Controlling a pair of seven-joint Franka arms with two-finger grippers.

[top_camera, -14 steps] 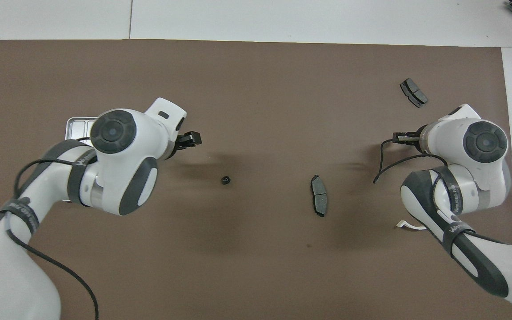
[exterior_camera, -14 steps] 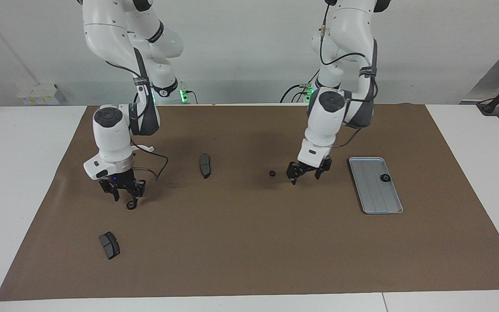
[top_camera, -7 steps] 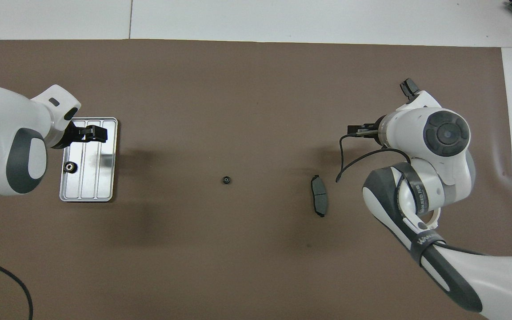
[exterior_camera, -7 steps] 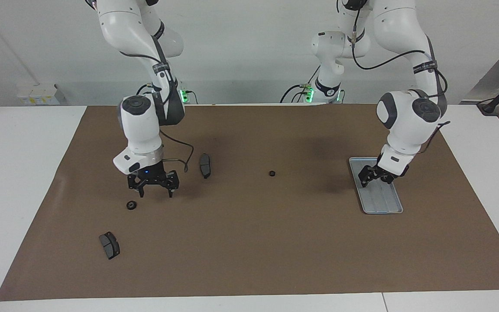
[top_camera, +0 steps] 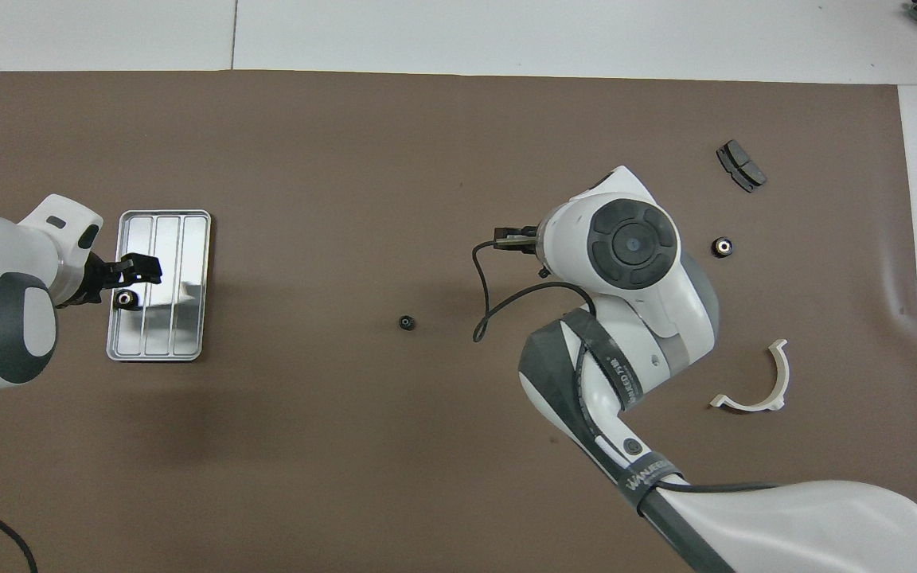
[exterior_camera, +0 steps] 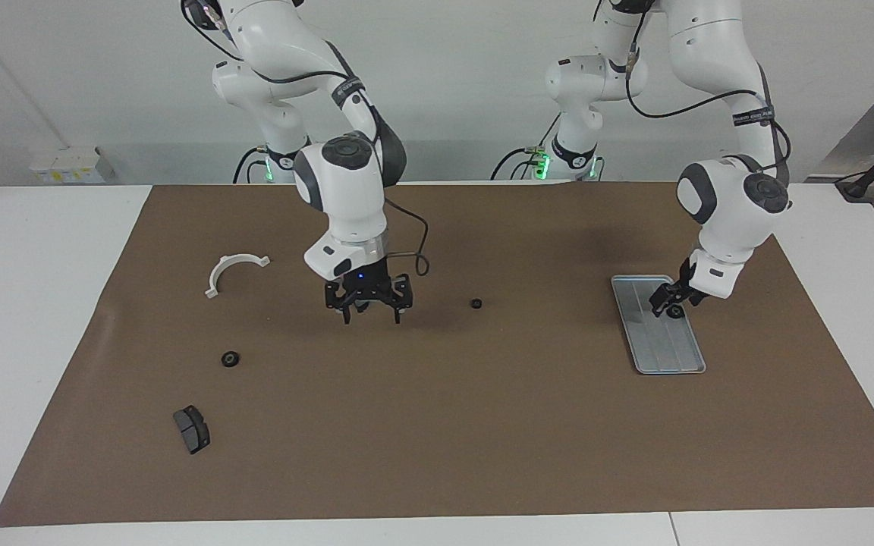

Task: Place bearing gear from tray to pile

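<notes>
Quick update: a lot is changed within a second. The dropped gear (exterior_camera: 231,359), gripped by the right hand (exterior_camera: 367,305) a moment ago, is now left lying on the mat (exterior_camera: 437,455) toward the right arm's end, a bit nearer the robots than the pad (exterior_camera: 191,428). That hand is released and empty, and has been swung over the middle of the desk, close to the small gear (exterior_camera: 476,303). A white clip (exterior_camera: 234,269) is uncovered too.

Meanwhile the left hand (exterior_camera: 672,300) has been moved from mid desk to the tray (exterior_camera: 664,356) and is lowered right at the tray gear (exterior_camera: 675,311), fingers spread, nothing grasped yet. Contact can't be told.

So one gear is probably counted as delivered, and the next pickup is being set up. The last gear is still sat in the tray.
</notes>
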